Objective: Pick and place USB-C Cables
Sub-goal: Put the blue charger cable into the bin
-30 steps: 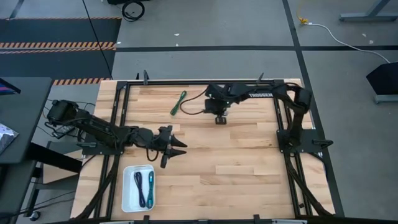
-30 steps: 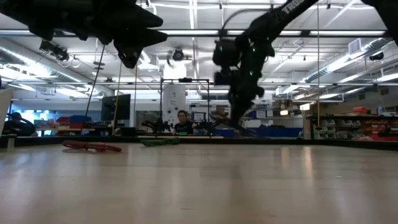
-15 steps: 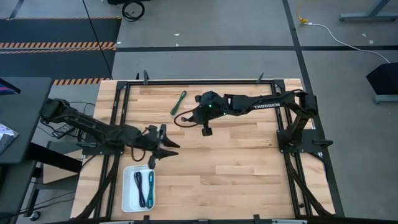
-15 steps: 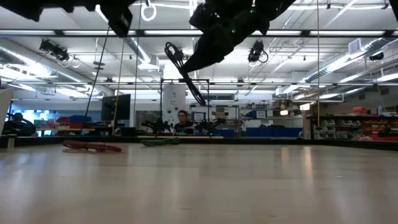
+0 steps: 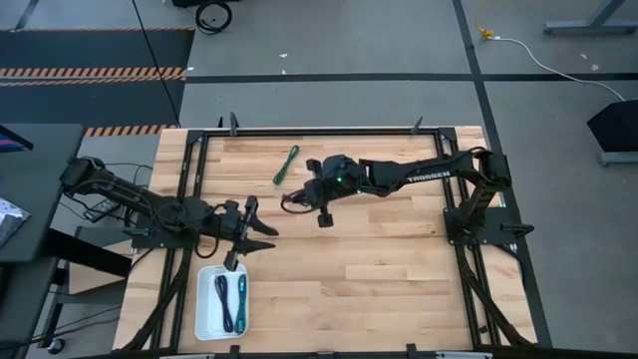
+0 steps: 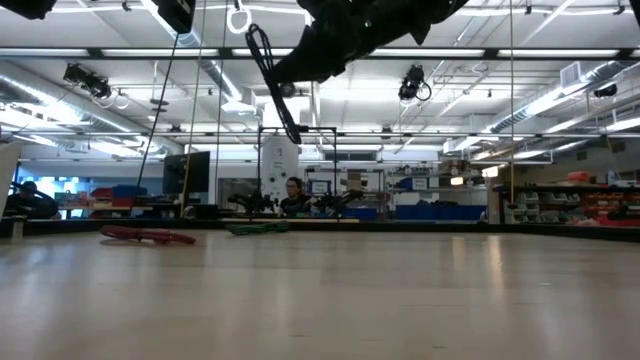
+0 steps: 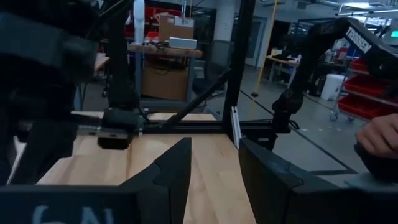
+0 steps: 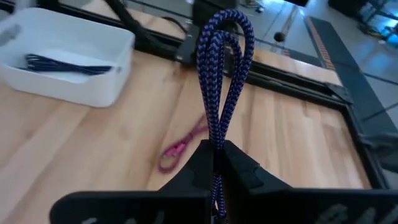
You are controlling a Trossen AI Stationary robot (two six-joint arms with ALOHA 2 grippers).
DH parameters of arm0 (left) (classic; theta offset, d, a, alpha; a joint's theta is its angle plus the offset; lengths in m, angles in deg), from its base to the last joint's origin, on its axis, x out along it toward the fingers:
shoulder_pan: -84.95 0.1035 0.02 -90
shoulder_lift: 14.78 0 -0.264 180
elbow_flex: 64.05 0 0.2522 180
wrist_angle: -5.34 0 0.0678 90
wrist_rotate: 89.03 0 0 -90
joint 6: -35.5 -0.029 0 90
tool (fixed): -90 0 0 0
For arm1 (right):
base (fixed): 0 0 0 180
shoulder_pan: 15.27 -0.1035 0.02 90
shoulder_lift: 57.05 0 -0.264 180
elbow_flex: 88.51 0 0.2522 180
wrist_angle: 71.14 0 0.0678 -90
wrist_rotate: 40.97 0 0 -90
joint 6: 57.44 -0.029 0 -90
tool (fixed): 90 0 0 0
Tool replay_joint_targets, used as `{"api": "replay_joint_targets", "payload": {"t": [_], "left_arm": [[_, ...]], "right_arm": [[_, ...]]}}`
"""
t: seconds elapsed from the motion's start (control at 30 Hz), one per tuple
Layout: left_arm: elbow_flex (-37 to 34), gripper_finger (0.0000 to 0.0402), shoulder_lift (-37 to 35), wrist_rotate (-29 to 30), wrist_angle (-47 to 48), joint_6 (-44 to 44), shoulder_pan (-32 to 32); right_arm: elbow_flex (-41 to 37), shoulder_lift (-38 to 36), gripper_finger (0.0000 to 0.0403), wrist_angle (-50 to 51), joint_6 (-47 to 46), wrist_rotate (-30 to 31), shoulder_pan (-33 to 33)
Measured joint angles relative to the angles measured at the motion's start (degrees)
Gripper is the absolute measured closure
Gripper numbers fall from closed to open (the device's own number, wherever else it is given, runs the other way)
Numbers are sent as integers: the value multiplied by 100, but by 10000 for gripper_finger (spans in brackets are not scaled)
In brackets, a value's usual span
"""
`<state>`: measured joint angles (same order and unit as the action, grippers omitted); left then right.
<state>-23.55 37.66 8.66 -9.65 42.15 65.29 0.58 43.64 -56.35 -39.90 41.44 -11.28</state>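
Your right pincer (image 8: 217, 163) is pressed together on the blue-violet cable (image 8: 222, 74), pinching it near its ends so the braided loop stands up from the fingertips, folded double with a rounded bend on top. From above, that pincer sits over the middle of the desk (image 5: 399, 259), nearer its far edge, and the cable pokes out on its left side. In the low view the cable hangs clear of the desk.

The green cable (image 5: 286, 165) lies straight on the desk near the far edge, just beyond the held one. A magenta cable (image 8: 180, 144) lies curled on the wood between the pincer and the white tray (image 5: 207, 309). In the tray you can see two more cables (image 5: 231, 299) lying side by side, dark and teal-blue.

Your left pincer (image 5: 242, 232) is spread, holding nothing, hovering just beyond the tray.
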Motion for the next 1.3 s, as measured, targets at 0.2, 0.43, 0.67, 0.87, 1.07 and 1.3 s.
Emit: {"api": "replay_joint_targets", "payload": {"t": [0.2, 0.43, 0.67, 0.87, 1.07, 1.3], "left_arm": [[0, 260, 1, 13, -2, 70, 2], [0, 260, 1, 15, 45, 210, -125], [0, 260, 3, 15, 24, 18, -364], [0, 260, 3, 19, 42, -591, -374], [0, 260, 3, 25, 327, -1259, -374], [0, 260, 5, 1066, 711, -1792, -518]], "right_arm": [[0, 0, 388, -64, 5, 0, -367], [2, 0, 388, -398, 53, -2, -625], [4, 48, 388, -481, 2, 7, -680], [9, 111, 388, -546, -46, 2, -805], [9, 146, 388, -553, -49, 2, -937], [9, 144, 387, -570, -115, 25, -1009]]}}
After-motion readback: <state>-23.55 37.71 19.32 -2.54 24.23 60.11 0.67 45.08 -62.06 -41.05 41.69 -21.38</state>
